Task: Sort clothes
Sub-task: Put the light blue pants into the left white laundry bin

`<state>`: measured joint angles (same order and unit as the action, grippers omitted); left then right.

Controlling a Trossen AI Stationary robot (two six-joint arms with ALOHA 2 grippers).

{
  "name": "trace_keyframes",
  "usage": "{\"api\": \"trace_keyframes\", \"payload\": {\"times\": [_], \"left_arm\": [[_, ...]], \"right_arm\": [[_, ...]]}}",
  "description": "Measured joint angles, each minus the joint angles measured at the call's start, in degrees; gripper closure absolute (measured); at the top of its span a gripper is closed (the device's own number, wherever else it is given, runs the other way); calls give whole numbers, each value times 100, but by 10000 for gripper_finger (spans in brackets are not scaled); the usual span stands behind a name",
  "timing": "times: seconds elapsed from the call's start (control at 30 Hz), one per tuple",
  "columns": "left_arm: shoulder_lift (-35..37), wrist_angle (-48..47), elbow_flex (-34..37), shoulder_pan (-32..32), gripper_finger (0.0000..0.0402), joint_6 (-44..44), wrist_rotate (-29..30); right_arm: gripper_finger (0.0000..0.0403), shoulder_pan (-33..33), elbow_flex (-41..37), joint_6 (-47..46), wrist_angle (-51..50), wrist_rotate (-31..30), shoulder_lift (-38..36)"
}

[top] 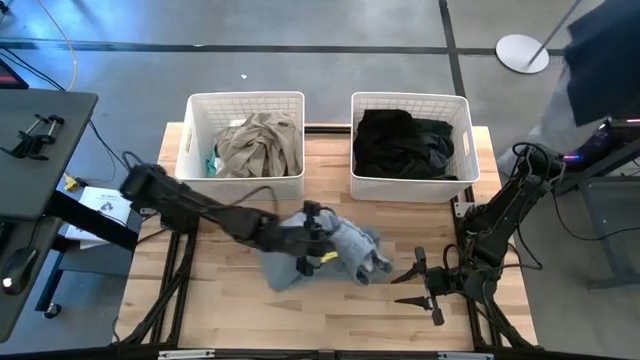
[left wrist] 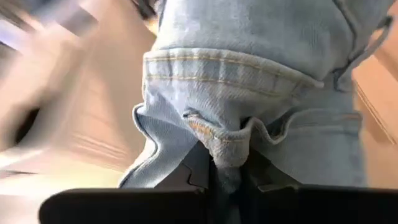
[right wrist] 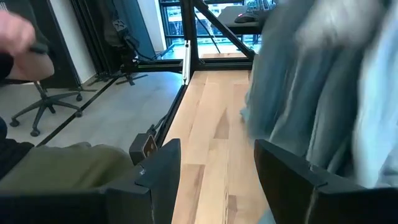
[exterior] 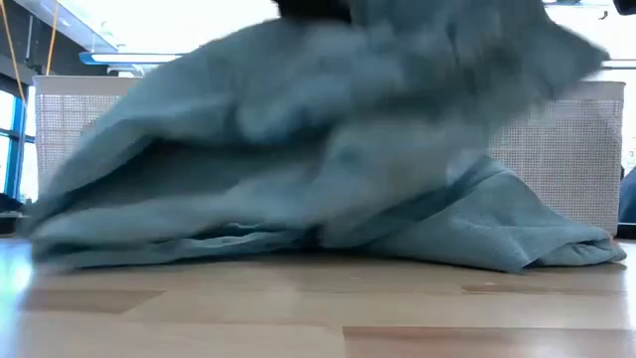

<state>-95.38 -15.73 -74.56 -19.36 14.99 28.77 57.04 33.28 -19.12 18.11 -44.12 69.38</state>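
A light blue denim garment [top: 340, 245] lies bunched on the wooden table, its lower folds [exterior: 298, 239] on the tabletop. My left gripper [top: 318, 240] is over its middle, shut on it. My right gripper [top: 415, 275] is open and empty, to the right of the garment, near the table's right edge. The left white basket [top: 245, 100] holds a beige garment [top: 260, 145] and a bit of teal one [top: 212, 160]. The right basket [top: 410, 100] holds black garments [top: 400, 140]. My left gripper pinches a stitched hem fold of the denim [left wrist: 221, 140] between its two fingers [left wrist: 196, 168]. It comes at it from the table's left. The cloth is bunched around the fingers, and its lower part lies on the table [exterior: 298, 249].
The two lattice baskets stand side by side at the table's far edge. Bare wood [top: 230, 310] lies near the front edge and left of the garment. A person's hand [right wrist: 18, 37] and legs show beyond the table in the right wrist view.
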Motion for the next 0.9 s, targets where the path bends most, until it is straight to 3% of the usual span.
{"api": "trace_keyframes", "payload": {"times": [0.13,0.3,0.43,0.6,0.9], "left_arm": [[855,575,0,-457,385,714,1198],[1613,1948,-4,-902,385,2652,2768],[2101,2878,-19,-965,385,3629,2974],[2394,2392,-21,-980,386,3492,2841],[2398,3347,-22,-706,386,5754,4556]], "right_arm": [[210,0,0,6,-19,0,0],[210,0,0,3,-26,-20,0],[210,0,0,-11,-29,-19,0],[210,0,0,-11,-29,-18,0],[210,0,0,4,-29,-18,0]]}}
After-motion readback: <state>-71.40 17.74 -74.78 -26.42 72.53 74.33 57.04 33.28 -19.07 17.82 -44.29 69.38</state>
